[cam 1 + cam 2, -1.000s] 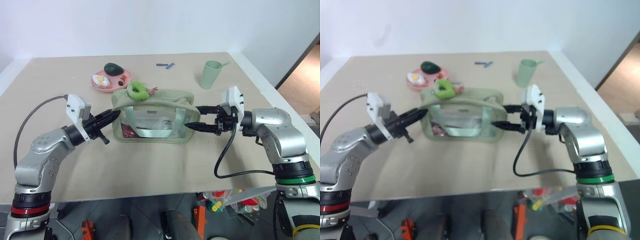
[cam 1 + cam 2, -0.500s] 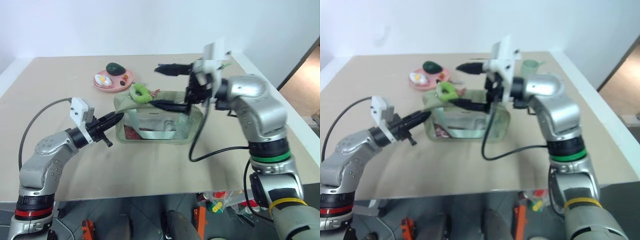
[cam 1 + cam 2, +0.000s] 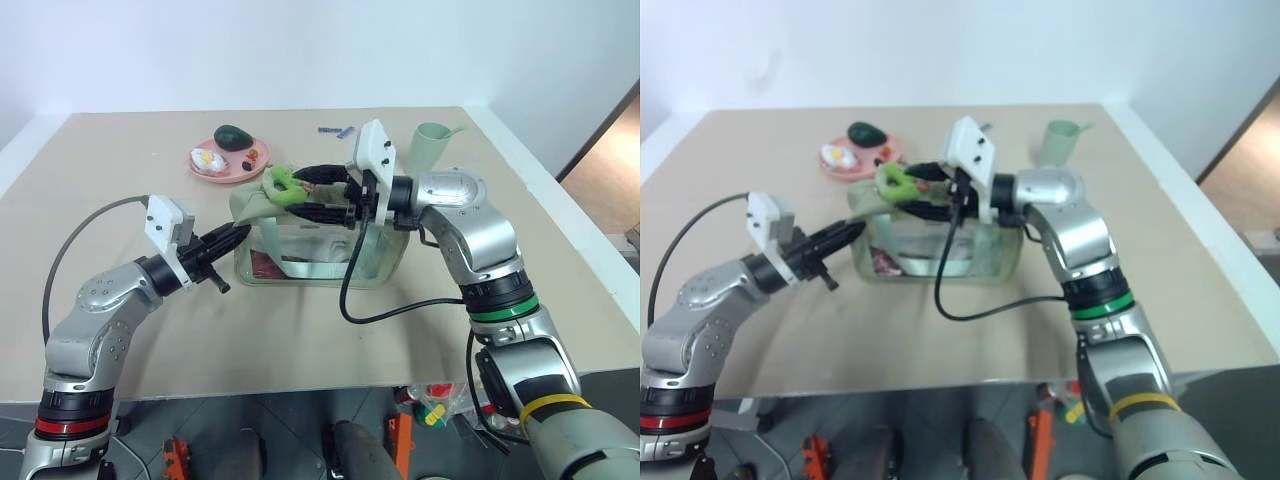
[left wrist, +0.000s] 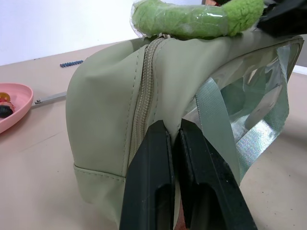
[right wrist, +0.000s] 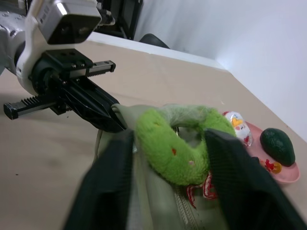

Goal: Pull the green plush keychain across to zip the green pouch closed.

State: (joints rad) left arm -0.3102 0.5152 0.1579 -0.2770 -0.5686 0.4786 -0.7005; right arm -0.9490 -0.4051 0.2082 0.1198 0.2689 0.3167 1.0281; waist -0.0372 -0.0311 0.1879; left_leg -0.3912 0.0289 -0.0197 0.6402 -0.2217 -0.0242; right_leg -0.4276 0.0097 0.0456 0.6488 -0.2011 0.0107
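Green plush keychain (image 5: 180,143) sat on top of the green pouch (image 3: 320,250) at its left end, between my right gripper's (image 3: 312,193) fingers, which flanked it partly spread, not yet clamped; my left gripper (image 4: 178,184), pressed together, pinched the pouch's end fabric beside the zipper; I judged best to close firmly on the plush, hold the left anchor steady, and draw level along the zipper line; a second earlier my right gripper stood at the pouch's right end, jaws about as wide.
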